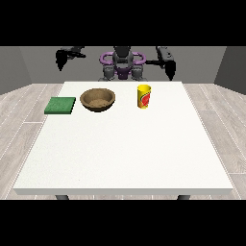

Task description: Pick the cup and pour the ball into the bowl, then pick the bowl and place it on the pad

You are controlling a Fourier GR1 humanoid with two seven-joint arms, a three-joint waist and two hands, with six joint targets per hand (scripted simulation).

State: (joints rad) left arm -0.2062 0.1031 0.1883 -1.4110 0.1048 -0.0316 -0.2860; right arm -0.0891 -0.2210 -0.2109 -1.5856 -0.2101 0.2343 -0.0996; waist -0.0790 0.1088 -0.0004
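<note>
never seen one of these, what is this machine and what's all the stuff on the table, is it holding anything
This is a humanoid robot seen from a camera across a white table, so it faces you from the far edge. Both arms are raised: one black hand at the view's left, another hand at the view's right. Neither holds anything. On the table, from left to right, lie a green pad, a brown bowl and an upright yellow cup. The job involves a ball in the cup, but it cannot be seen from here.
</note>
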